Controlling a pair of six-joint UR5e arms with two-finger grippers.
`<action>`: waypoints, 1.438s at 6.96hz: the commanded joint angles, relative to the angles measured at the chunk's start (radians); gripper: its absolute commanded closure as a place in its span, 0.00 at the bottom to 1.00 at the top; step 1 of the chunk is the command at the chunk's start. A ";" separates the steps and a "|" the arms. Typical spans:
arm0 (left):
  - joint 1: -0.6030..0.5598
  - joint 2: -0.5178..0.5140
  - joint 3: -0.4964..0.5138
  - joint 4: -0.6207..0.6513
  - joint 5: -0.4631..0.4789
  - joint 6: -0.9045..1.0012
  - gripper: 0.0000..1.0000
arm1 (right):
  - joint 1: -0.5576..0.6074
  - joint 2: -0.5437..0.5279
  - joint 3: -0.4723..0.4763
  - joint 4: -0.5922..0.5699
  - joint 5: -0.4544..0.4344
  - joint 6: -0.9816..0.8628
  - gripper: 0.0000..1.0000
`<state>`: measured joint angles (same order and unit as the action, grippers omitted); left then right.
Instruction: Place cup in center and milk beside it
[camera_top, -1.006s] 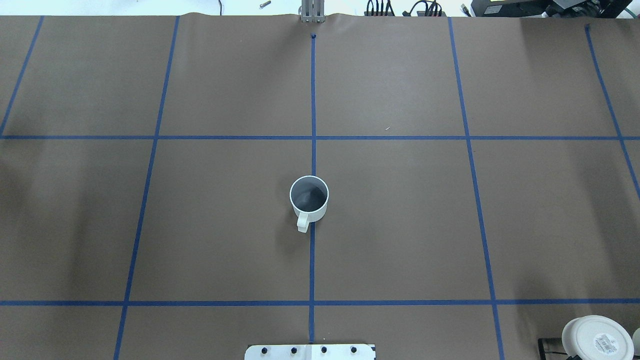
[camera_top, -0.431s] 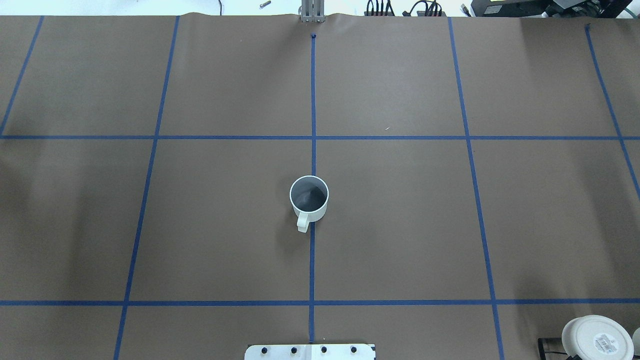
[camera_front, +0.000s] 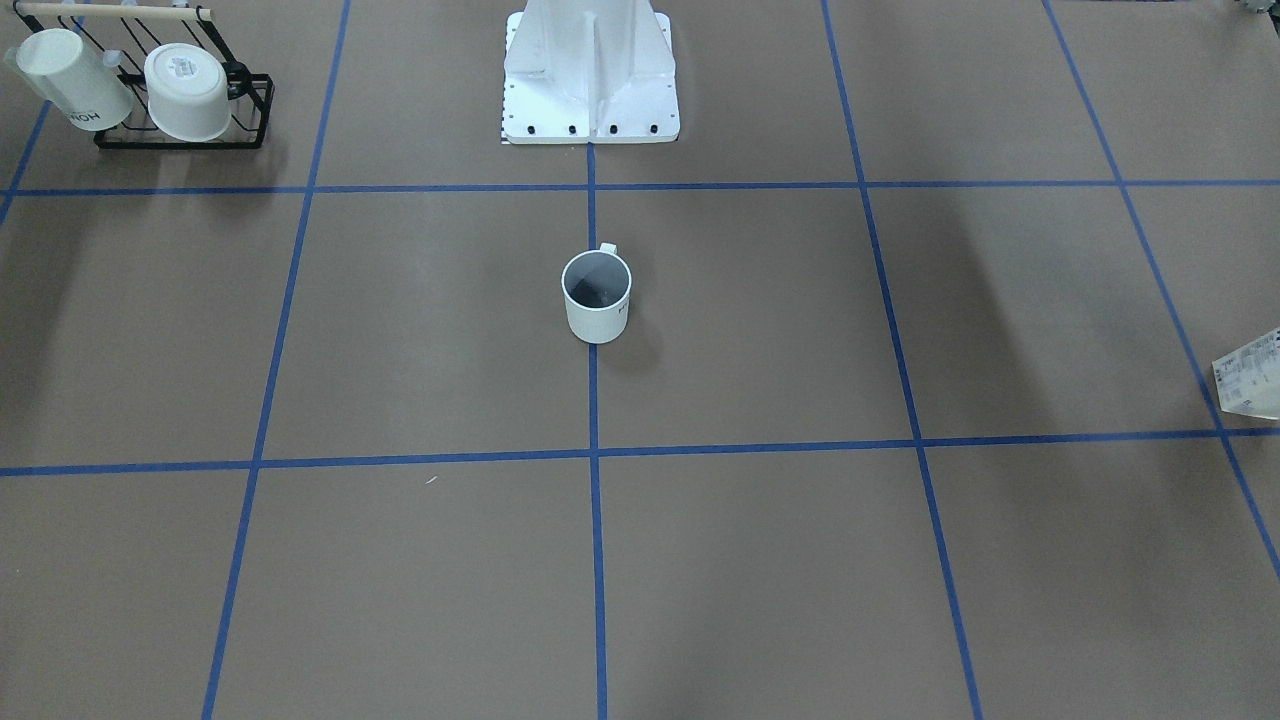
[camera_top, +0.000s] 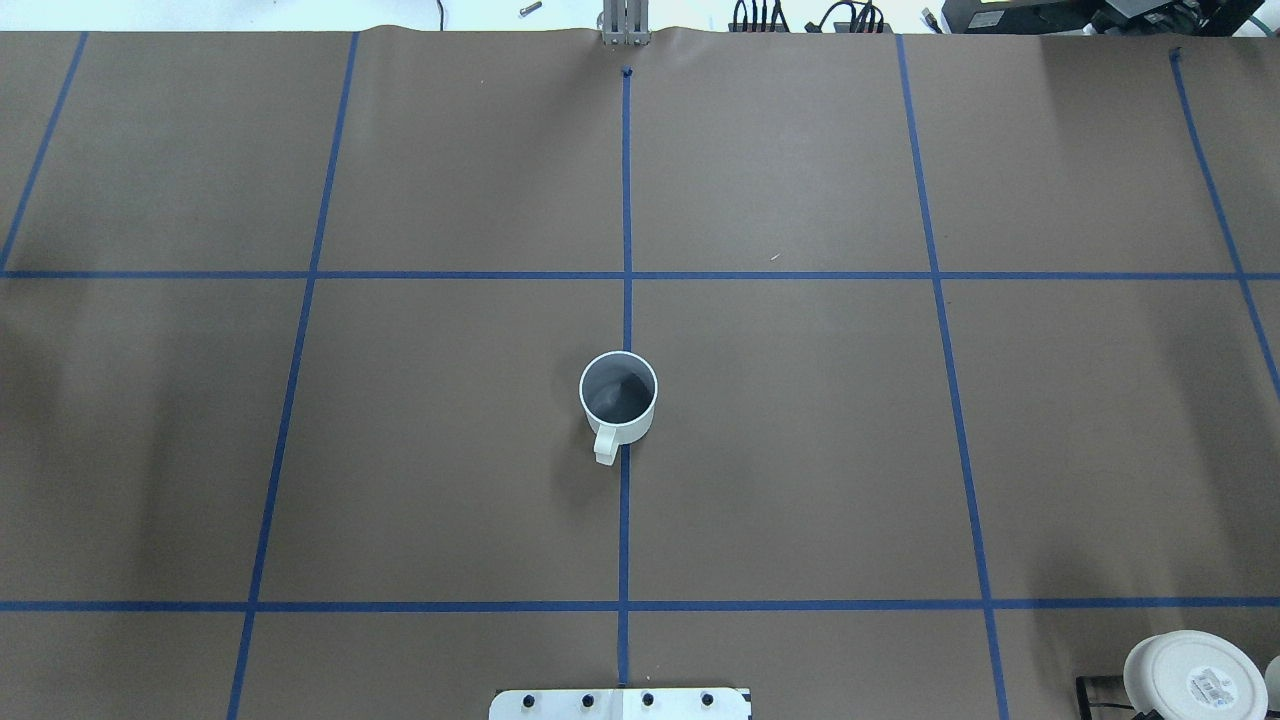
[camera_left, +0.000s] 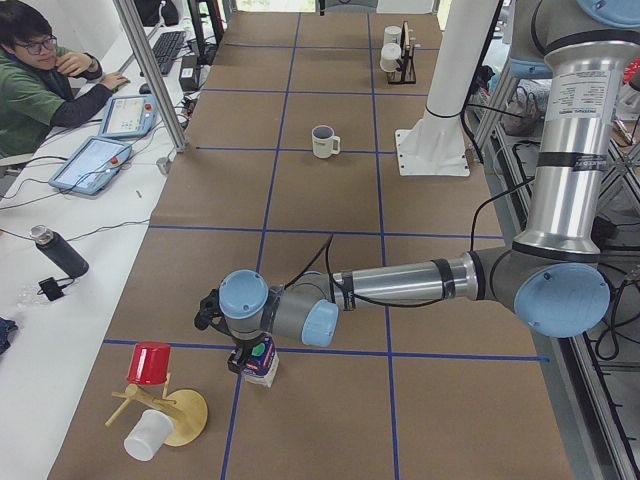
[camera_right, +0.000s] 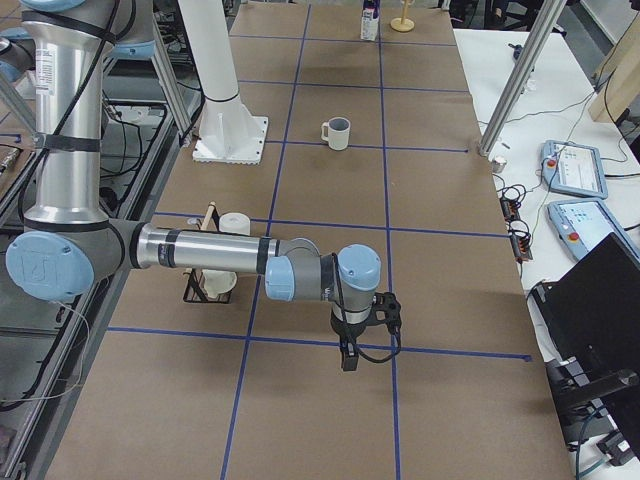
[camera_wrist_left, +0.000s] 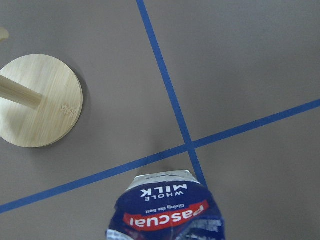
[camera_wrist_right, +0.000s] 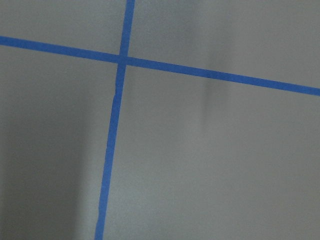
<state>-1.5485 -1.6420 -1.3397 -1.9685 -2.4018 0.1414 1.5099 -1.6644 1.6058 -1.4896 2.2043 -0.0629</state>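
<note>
The white cup (camera_top: 618, 397) stands upright on the centre tape line, handle toward the robot; it also shows in the front view (camera_front: 597, 297) and the left view (camera_left: 324, 141). The milk (camera_left: 265, 368), navy top with a red band, stands far out on my left side, close under the left wrist camera (camera_wrist_left: 170, 210). Its edge shows in the front view (camera_front: 1248, 376). My left gripper (camera_left: 252, 355) is down at the milk; I cannot tell if it is shut. My right gripper (camera_right: 347, 358) hangs low over bare table; it is open.
A black rack with white mugs (camera_front: 180, 100) stands at my right near corner and shows in the right view (camera_right: 215, 275). A wooden mug tree with a red cup (camera_left: 150, 365) stands beside the milk, its round base (camera_wrist_left: 37, 100) nearby. The robot's base plate (camera_front: 590, 125) is behind the cup.
</note>
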 joint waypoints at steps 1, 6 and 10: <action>0.007 -0.001 0.005 -0.013 0.021 0.001 0.48 | 0.000 0.000 -0.001 0.000 0.000 0.000 0.00; 0.007 -0.012 -0.065 0.009 0.021 -0.006 0.79 | 0.001 0.000 -0.001 -0.001 0.000 -0.006 0.00; 0.033 -0.018 -0.436 0.298 0.030 -0.244 0.81 | 0.001 -0.003 -0.001 -0.001 0.000 -0.005 0.00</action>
<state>-1.5348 -1.6602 -1.6749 -1.7096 -2.3742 0.0190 1.5099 -1.6668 1.6045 -1.4910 2.2043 -0.0687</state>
